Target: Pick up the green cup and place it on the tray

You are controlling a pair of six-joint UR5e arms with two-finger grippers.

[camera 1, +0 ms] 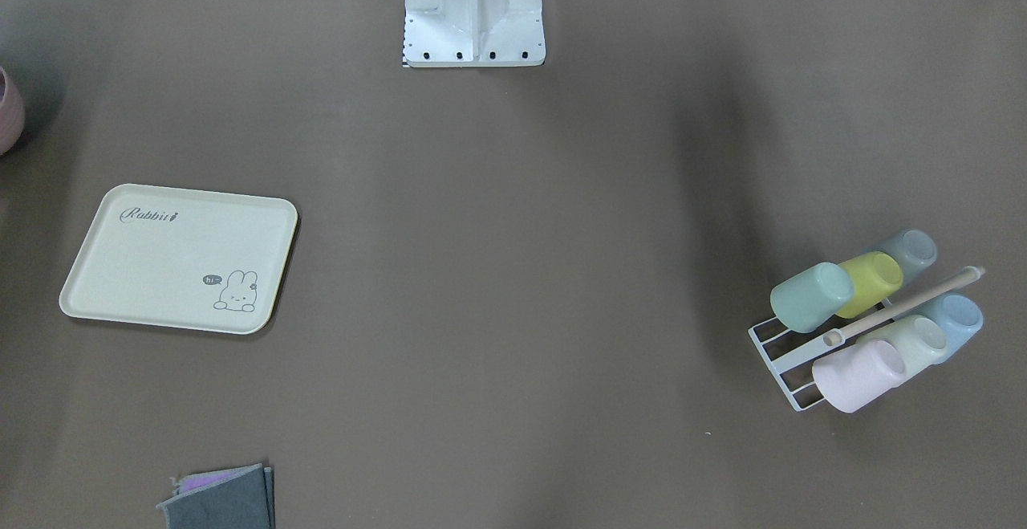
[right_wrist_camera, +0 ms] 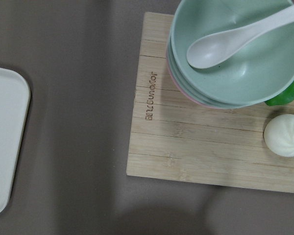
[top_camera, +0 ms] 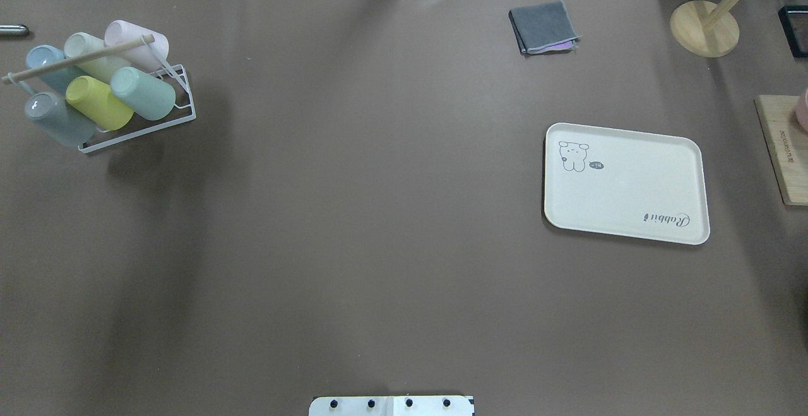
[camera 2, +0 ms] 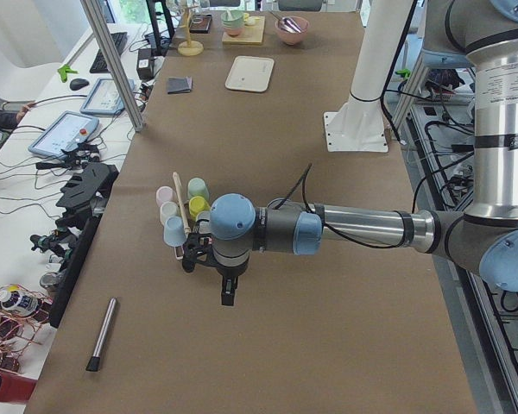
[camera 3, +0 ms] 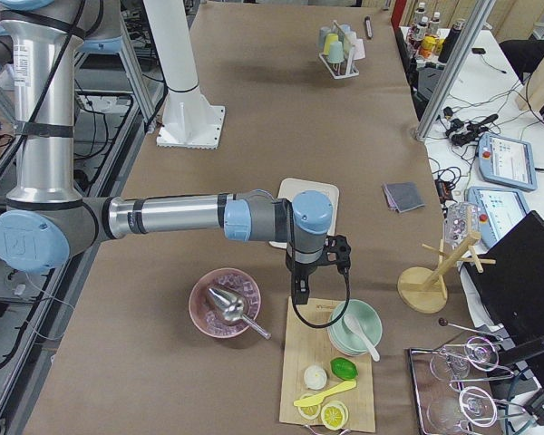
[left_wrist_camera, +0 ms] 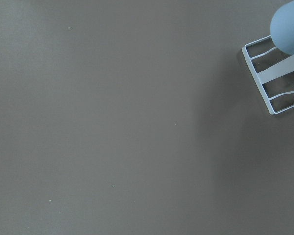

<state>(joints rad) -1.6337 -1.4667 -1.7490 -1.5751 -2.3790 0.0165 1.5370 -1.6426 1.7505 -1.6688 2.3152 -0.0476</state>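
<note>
The green cup (camera 1: 810, 296) lies tilted on a white wire rack (camera 1: 782, 356) with several other pastel cups, at the table's left end in the overhead view (top_camera: 143, 93). The cream tray (top_camera: 625, 182) with the bunny drawing lies flat and bare on the right side; its edge shows in the right wrist view (right_wrist_camera: 5, 147). My left gripper (camera 2: 228, 297) hangs above the table beside the rack, apart from the cups. My right gripper (camera 3: 300, 292) hangs between the tray and a wooden board. Both show only in the side views, so I cannot tell whether they are open or shut.
A yellow-green cup (top_camera: 98, 101) touches the green cup's side, and a wooden rod (top_camera: 79, 57) runs over the rack. A wooden board (right_wrist_camera: 206, 132) carries stacked bowls (right_wrist_camera: 235, 54) with a spoon. A folded grey cloth (top_camera: 543, 26) and a wooden stand (top_camera: 704, 28) sit at the far edge.
</note>
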